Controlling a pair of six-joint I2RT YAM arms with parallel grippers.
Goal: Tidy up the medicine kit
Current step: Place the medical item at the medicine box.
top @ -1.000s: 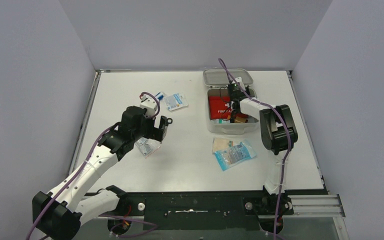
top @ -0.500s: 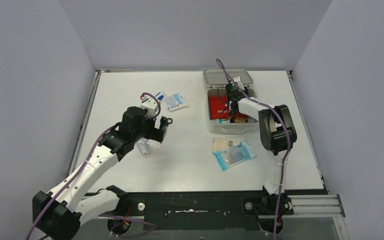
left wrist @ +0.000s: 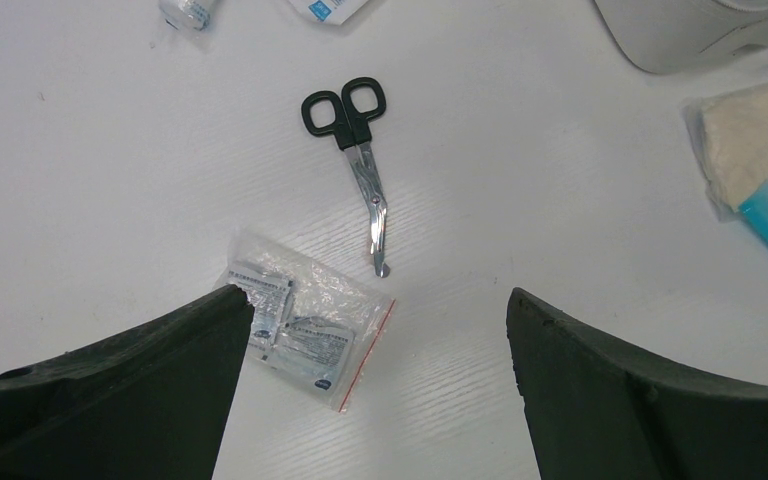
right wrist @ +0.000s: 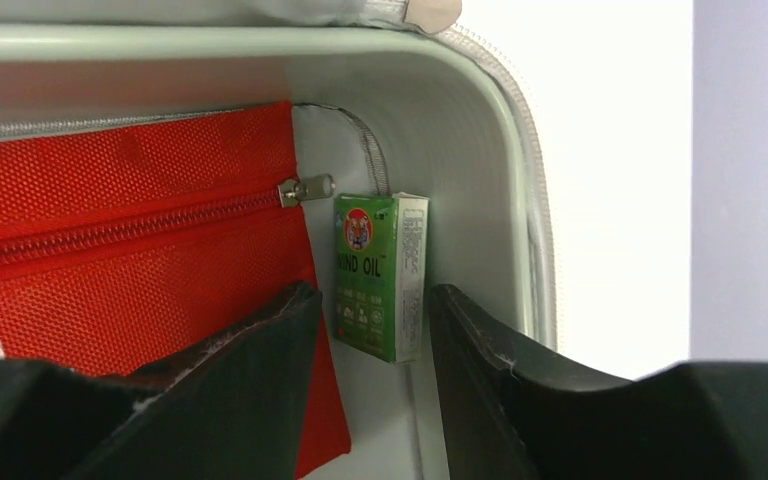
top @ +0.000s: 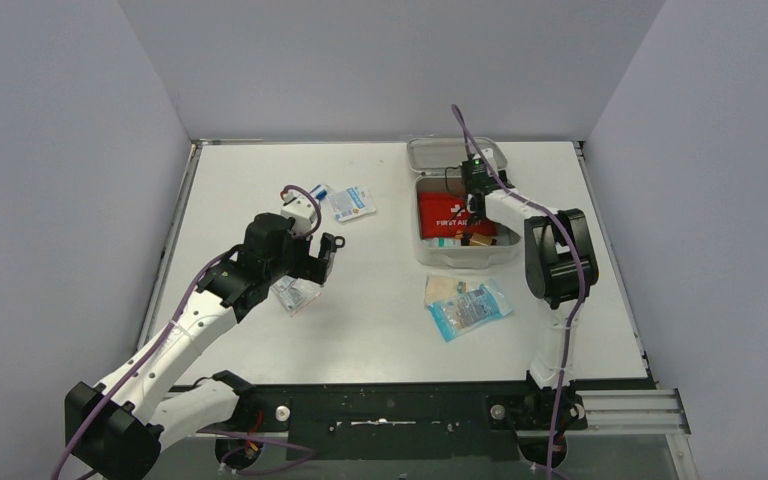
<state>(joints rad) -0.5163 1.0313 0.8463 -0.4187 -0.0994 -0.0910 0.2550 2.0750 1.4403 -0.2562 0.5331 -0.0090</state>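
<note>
- Medicine kit [top: 460,258] sits open on the far right part of the counter [top: 380,330]. The right arm crosses it and hides much of its right side from above.
- Its lid [top: 438,155] lies thrown back at the far side, so box and lid together run near to far, about square with the counter edges. The opening faces up.
- A red pouch [top: 443,212] fills the left of the box. The arm covers part of its white lettering, and the right wrist view cuts it off at the left edge.
- Small teal and brown things along the near wall are too small to name.
- Right hand [right wrist: 372,295] is down in the far right corner of the box, fingers [right wrist: 250,370] apart on either side of a green carton [right wrist: 380,270] marked "WIND OIL". The carton sits against the right wall beside the pouch. A sliver of floor shows between one finger and the carton; whether the other finger touches it cannot be told.
- Left hand [left wrist: 375,295] hangs over the left of the counter, fingers wide apart and holding nothing.
- Beneath it lie scissors [left wrist: 360,140], handles far and blades near, and a zip bag [left wrist: 305,335] of sachets with one corner under a finger. From above, the hand hides part of the scissors.
- Two packets [top: 468,303] lie just on the near side of the kit; the left wrist view cuts them off at its right edge.
</note>
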